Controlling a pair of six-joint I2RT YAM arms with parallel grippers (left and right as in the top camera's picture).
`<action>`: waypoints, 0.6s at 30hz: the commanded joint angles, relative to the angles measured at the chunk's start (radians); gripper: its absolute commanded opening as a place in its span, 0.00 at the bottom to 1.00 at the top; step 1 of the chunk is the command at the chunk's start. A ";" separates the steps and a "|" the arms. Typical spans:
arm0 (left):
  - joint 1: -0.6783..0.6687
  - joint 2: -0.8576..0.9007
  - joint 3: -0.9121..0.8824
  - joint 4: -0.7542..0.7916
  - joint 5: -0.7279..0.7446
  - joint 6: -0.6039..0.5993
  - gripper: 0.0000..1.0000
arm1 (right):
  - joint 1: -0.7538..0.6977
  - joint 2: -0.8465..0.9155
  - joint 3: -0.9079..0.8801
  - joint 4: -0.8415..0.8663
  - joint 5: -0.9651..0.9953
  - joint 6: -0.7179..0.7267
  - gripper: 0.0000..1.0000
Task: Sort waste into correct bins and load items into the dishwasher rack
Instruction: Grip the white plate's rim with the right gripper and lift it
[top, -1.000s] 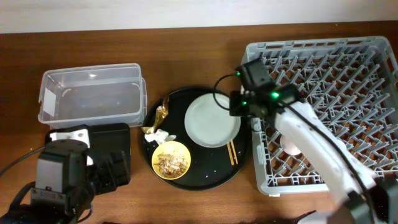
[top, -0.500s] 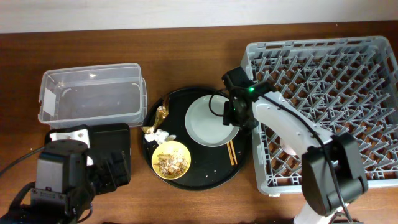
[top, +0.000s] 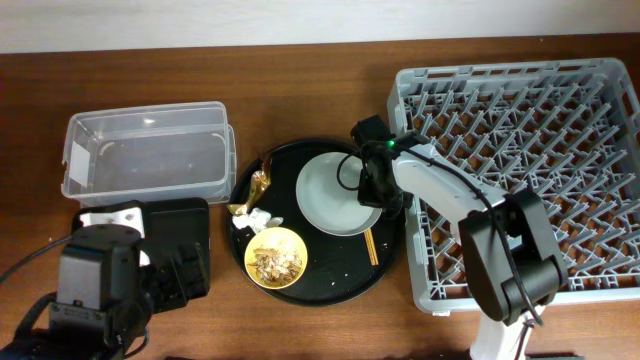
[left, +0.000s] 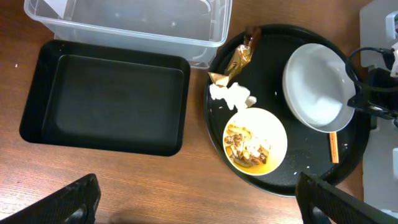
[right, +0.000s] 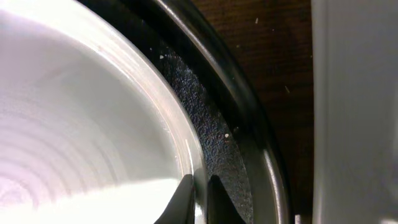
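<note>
Brown wood table (top: 300, 90); glossy round plate (top: 330, 195), rim near the shut right jaws.

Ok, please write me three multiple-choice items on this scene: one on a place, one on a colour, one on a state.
1. Where is the plate? A in the rack; B on the round tray; C in the tub.
2. What colour is the bowl? A yellow; B blue; C pink.
3. How is the left gripper? A open; B shut on the tissue; C shut on the bowl.
Key: B, it lies on the tray; A, its rim shows yellow; A, its fingers stand wide apart.
</note>
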 joint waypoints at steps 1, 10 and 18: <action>0.003 -0.001 0.007 -0.001 -0.015 -0.010 1.00 | 0.003 -0.101 0.003 -0.011 0.009 -0.016 0.04; 0.003 -0.001 0.007 -0.001 -0.015 -0.010 1.00 | 0.005 -0.249 0.007 -0.019 -0.002 -0.016 0.04; 0.003 -0.001 0.007 -0.002 -0.015 -0.010 1.00 | -0.029 -0.393 0.030 -0.022 0.003 -0.094 0.04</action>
